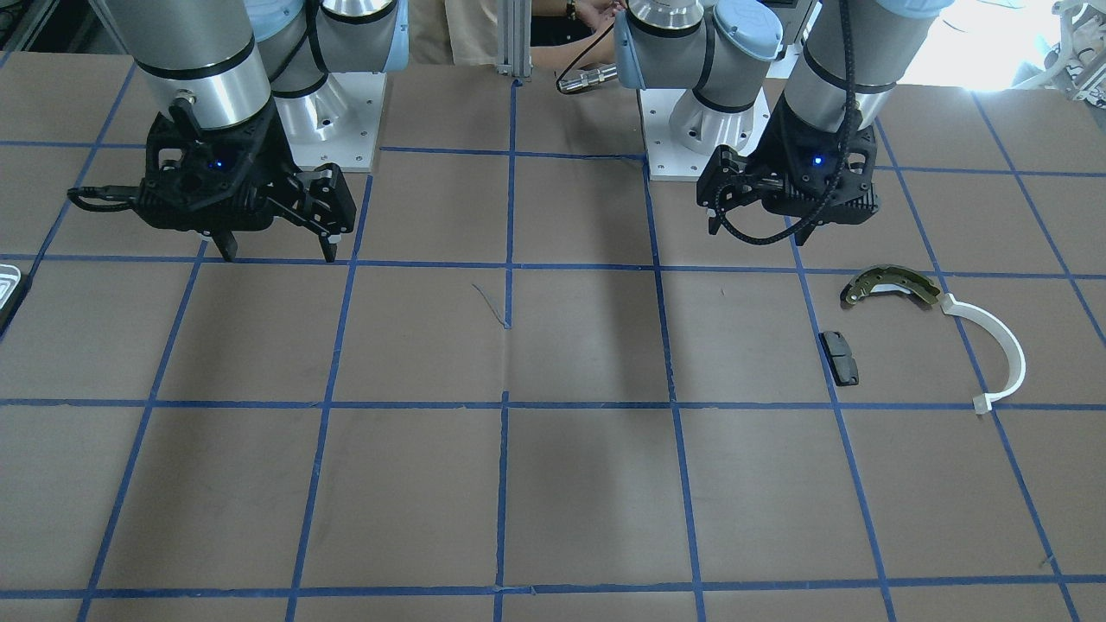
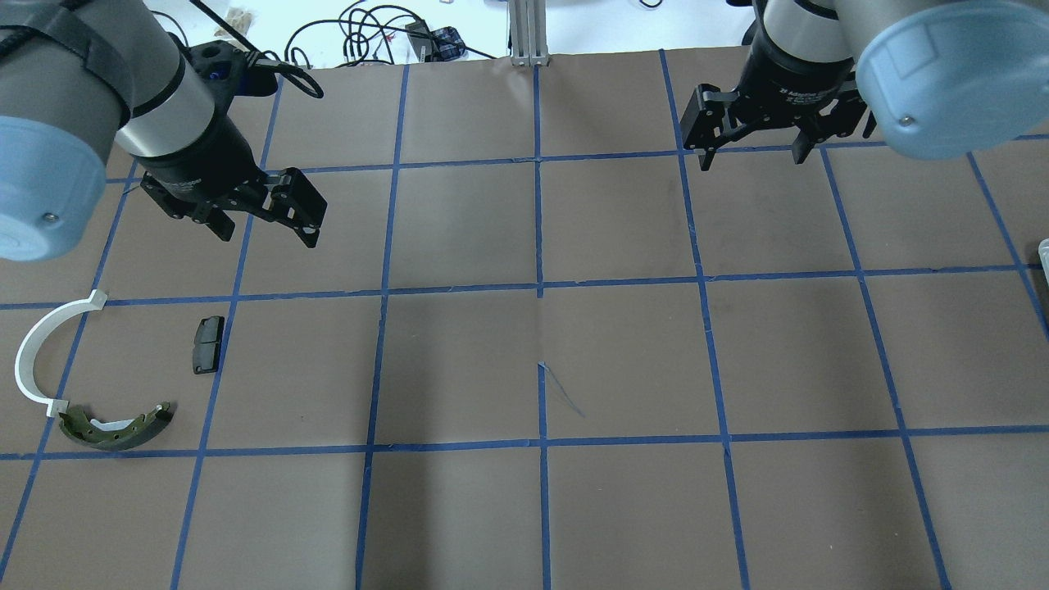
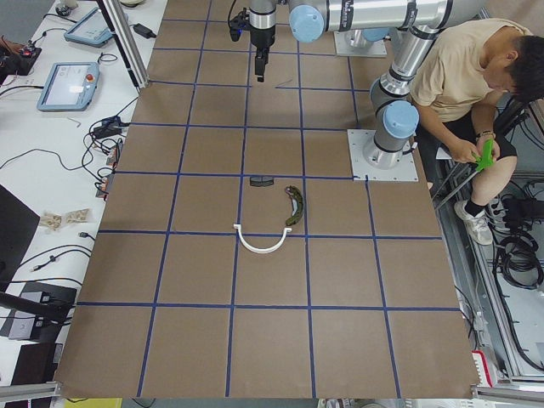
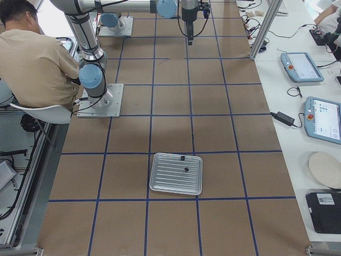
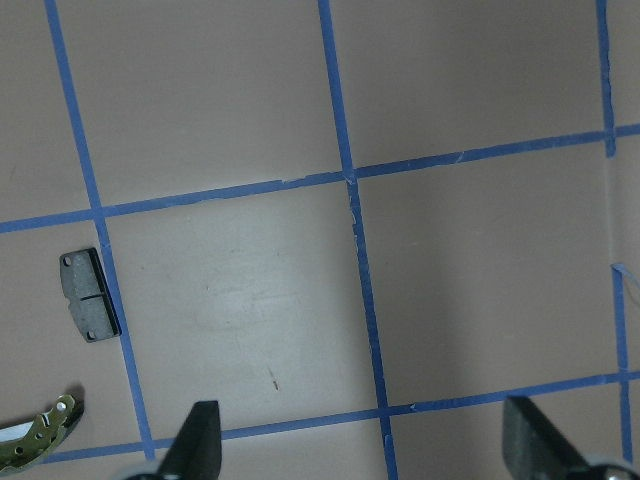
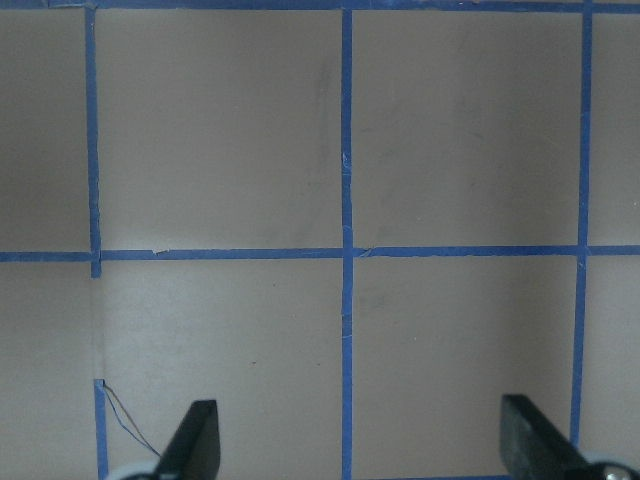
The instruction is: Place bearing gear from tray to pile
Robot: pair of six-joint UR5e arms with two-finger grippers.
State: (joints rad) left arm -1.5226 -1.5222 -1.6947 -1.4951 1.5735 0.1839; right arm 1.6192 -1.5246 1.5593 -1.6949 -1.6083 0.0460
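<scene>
The pale silvery-grey ribbed tray (image 4: pixel 160 184) lies at the right end of the brown, blue-taped counter (image 2: pixel 623 360). Two small dark parts (image 4: pixel 186 169) rest in it, too small to tell which is the bearing gear. The pile sits at the left end: a curved brass-and-grey brake shoe (image 2: pixel 115 438) just beside a thin white half-ring arc (image 2: pixel 23 360), with a small black rectangular pad (image 2: pixel 207 344) apart from them. The left tool (image 2: pixel 266 233) hangs near the pad and the right tool (image 2: pixel 751 157) hangs well apart from the tray, each with its fingers spread and empty.
</scene>
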